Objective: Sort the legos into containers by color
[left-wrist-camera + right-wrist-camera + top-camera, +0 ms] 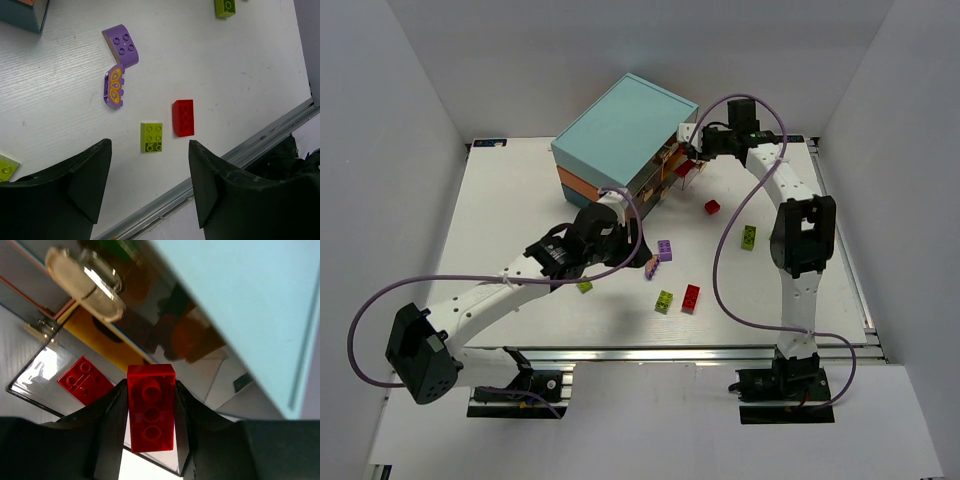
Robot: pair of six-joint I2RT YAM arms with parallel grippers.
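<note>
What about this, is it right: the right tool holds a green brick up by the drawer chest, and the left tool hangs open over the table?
Not quite: the brick in the right tool is red, not green, as the right wrist view shows. It is up by the drawer chest, and the left tool hangs open over the table.

A teal-and-orange chest (620, 135) stands far back on the counter (510, 200). A red brick (150, 412) is pinched upright in the right tool (150, 392) close to its front. A purple brick (664, 250) and a yellow-green brick (663, 301) lie loose nearer.
</note>
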